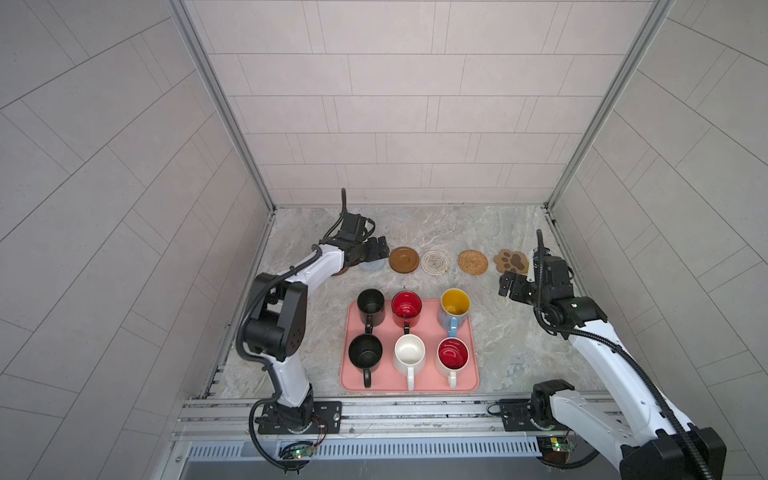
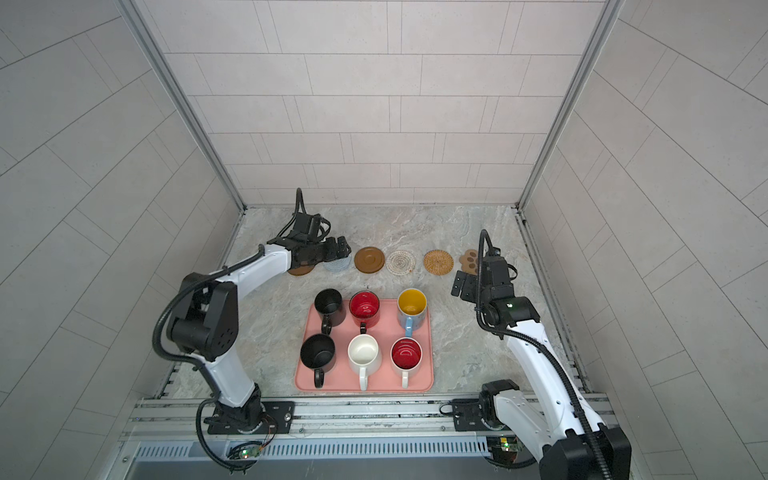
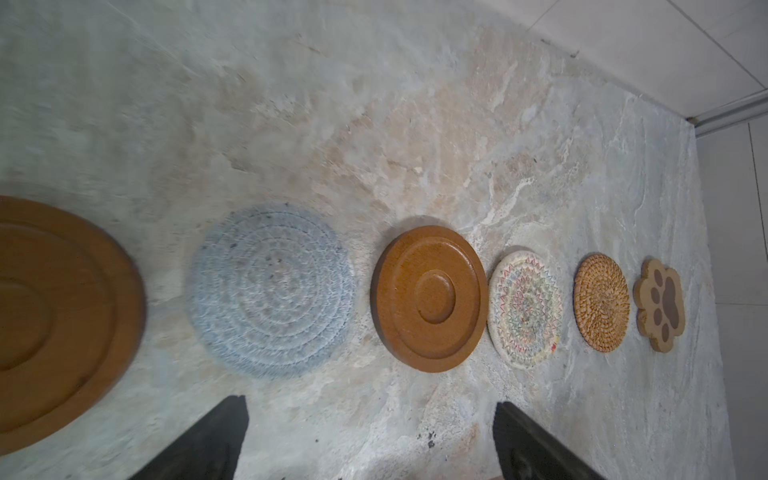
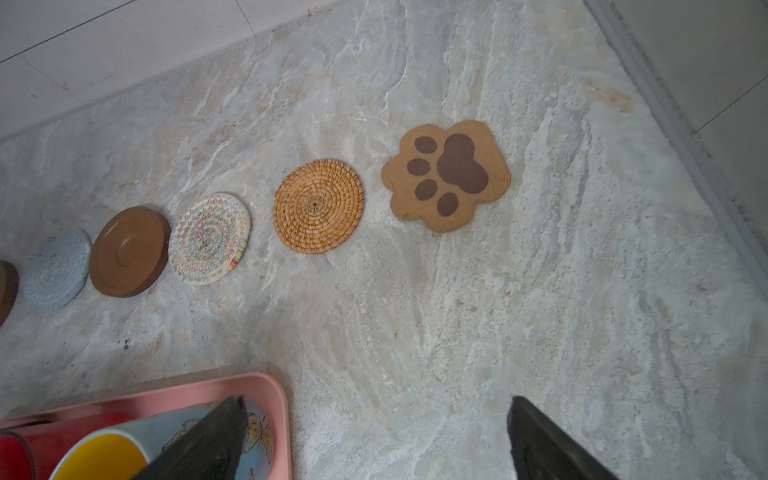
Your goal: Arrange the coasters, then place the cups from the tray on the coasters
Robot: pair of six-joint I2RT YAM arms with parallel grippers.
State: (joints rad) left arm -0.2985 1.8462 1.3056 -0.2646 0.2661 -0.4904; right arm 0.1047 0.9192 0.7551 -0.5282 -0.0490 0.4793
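Six coasters lie in a row behind the tray: a brown disc (image 1: 341, 272) half hidden under my left arm, grey-blue woven (image 3: 270, 291), a second brown disc (image 1: 405, 259), whitish woven (image 1: 434, 262), tan rattan (image 1: 473, 262) and paw-shaped (image 4: 451, 174). The pink tray (image 1: 415, 386) carries six upright cups: two black (image 1: 370, 305), red (image 1: 406, 308), blue with yellow inside (image 1: 455, 307), white (image 1: 409, 353) and white with red inside (image 1: 453, 355). My left gripper (image 1: 376, 249) hovers open over the grey-blue coaster. The right gripper (image 1: 509, 284) is open and empty, just in front of the paw coaster.
Tiled walls close in the marble table (image 1: 457, 232) at the back and both sides. An aluminium rail (image 1: 415, 411) with both arm bases runs along the front edge. Bare marble lies between the coaster row and the tray.
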